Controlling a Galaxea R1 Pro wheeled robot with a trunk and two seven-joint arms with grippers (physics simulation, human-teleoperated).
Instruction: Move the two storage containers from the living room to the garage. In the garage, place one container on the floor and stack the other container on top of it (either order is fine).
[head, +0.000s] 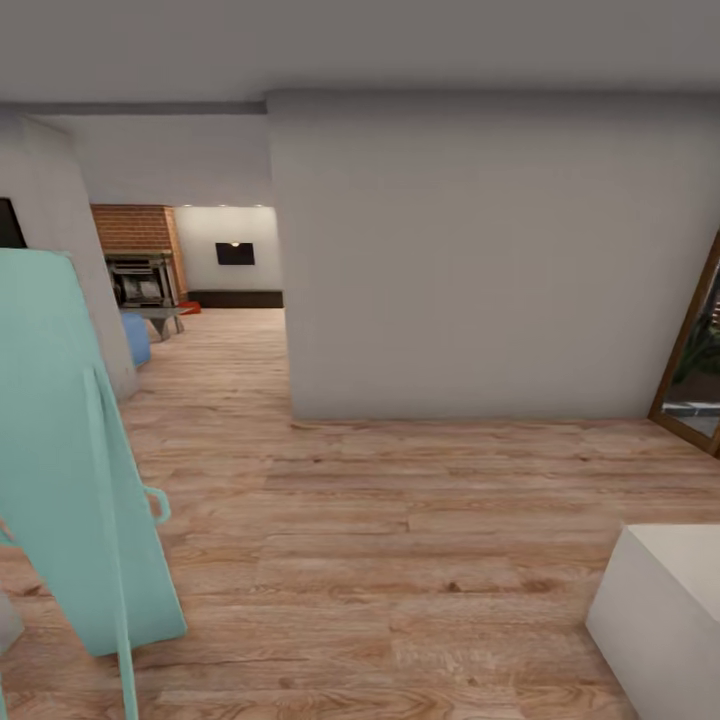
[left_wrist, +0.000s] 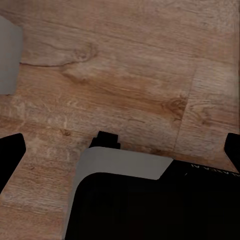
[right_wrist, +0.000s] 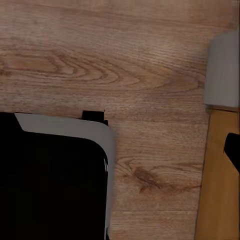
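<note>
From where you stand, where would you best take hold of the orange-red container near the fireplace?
Probably its near edge, approached from above: the orange-red container lies low and flat on the wood floor beside the bench. It is too far away to judge more.

An orange-red storage container is partly seen on the wood-plank floor at 11 o'clock, far off in the living room, beside the brick fireplace.

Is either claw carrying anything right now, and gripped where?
Nothing held. Both wrist views look down on bare light wood-plank floor, with dark fingertips spread at the frame edges and nothing between them.
</note>
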